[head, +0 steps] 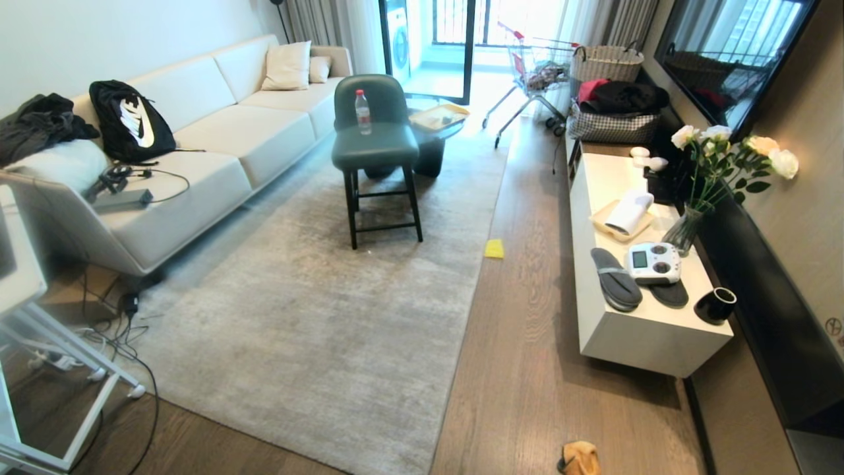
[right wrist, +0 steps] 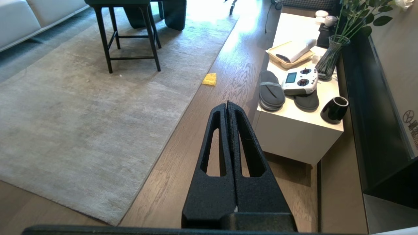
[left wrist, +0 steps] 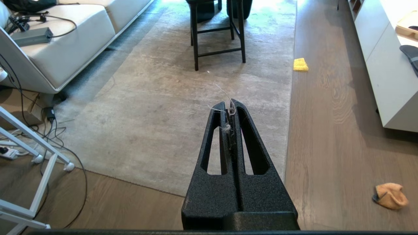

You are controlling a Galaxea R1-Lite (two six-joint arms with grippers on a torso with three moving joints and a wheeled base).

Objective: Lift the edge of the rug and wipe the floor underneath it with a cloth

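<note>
Evidently both claws are pinched shut, holding nothing. The left claw point(left wrist: 228, 106) hangs above the rug point(left wrist: 169, 107), the cloth point(left wrist: 390, 195) crumpled on the floor point(left wrist: 326, 137) off to its right; the right claw point(right wrist: 228, 103) hangs over bare planks. The cloth looks soft and light: pinch a fold. The rug likely droops, so grip its right edge, beside open floor.

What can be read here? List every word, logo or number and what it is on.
No word reads clearly.
black backpack: white swoosh logo, no letters legible.
water bottle: red label, too small to read.
remote controller: screen too small to read.
wall panel: round emblem, marks beneath it blurred.
</note>
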